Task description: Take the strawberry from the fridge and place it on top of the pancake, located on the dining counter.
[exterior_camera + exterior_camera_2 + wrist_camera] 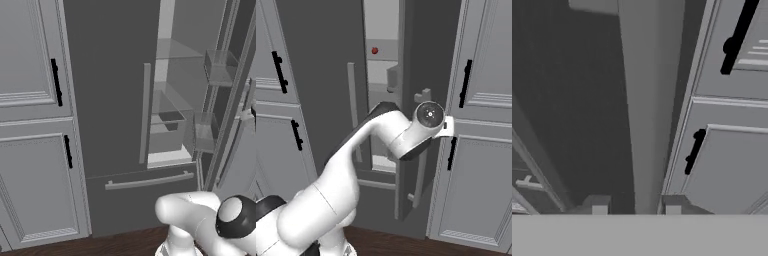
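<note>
The tall dark grey French-door fridge (112,100) stands in front of me between light grey panelled cabinets (32,125) with short black handles. Its left door is shut; its right door (428,90) is swung partly open, and through the gap I see the pale interior with its glass shelves (172,50) and clear door bins (220,67). Below the doors runs the bottom drawer with its light grey bar handle (149,181). My white arm (351,170) reaches up from the near side to the open right door, my wrist lying against its edge beside the long light-grey vertical handle (648,125). In the hand view that handle runs straight up from between my two small dark fingertips (598,205), one on each side of it, so my gripper (635,206) is open around the door handle, the jaws not closed on the bar. The tiny red roundish strawberry (374,50) sits on an upper shelf inside the fridge, far back in the gap between the doors in the right base view, well apart from my gripper and above it. A strip of dark wooden floor (120,245) shows at the foot of the fridge.
</note>
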{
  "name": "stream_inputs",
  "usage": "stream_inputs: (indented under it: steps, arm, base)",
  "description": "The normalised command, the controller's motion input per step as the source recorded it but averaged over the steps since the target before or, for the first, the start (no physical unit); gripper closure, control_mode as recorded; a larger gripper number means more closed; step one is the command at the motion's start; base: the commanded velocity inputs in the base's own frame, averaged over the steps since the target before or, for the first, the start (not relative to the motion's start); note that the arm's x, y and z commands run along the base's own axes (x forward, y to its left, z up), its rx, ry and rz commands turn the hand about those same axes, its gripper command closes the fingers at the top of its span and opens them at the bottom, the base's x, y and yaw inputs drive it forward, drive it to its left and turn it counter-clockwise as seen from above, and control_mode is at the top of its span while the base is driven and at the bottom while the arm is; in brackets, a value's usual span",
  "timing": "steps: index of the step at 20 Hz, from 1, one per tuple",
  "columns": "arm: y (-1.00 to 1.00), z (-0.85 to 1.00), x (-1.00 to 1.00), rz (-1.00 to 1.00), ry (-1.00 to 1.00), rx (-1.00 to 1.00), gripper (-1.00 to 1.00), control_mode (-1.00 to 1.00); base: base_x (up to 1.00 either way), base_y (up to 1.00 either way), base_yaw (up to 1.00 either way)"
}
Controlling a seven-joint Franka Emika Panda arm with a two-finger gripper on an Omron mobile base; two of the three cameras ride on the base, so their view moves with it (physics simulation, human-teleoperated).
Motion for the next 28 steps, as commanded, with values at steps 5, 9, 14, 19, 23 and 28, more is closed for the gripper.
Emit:
stream_inputs:
  steps: [5, 9, 14, 19, 23, 28]
  arm:
    - [0.53, 0.15, -1.0, 0.0, -0.07, -0.04, -1.0, -1.0]
    - [0.96, 0.41, -0.76, 0.02, 0.06, -0.3, -1.0, -1.0]
    - [1.0, 0.12, -0.15, 0.05, 0.26, -0.6, -1.0, -1.0]
    - [0.81, -0.02, 0.37, 0.15, 0.44, -0.59, -1.0, -1.0]
    - [0.19, -0.16, 0.39, 0.12, 0.25, -0.3, -1.0, -1.0]
    - [-0.06, -0.44, 0.62, 0.02, 0.11, -0.07, -1.0, -1.0]
  base:
    - [0.0, 0.0, 0.0]
    - [0.0, 0.0, 0.0]
    - [0.0, 0.0, 0.0]
    - [0.0, 0.0, 0.0]
    - [0.0, 0.0, 0.0]
    - [0.0, 0.0, 0.0]
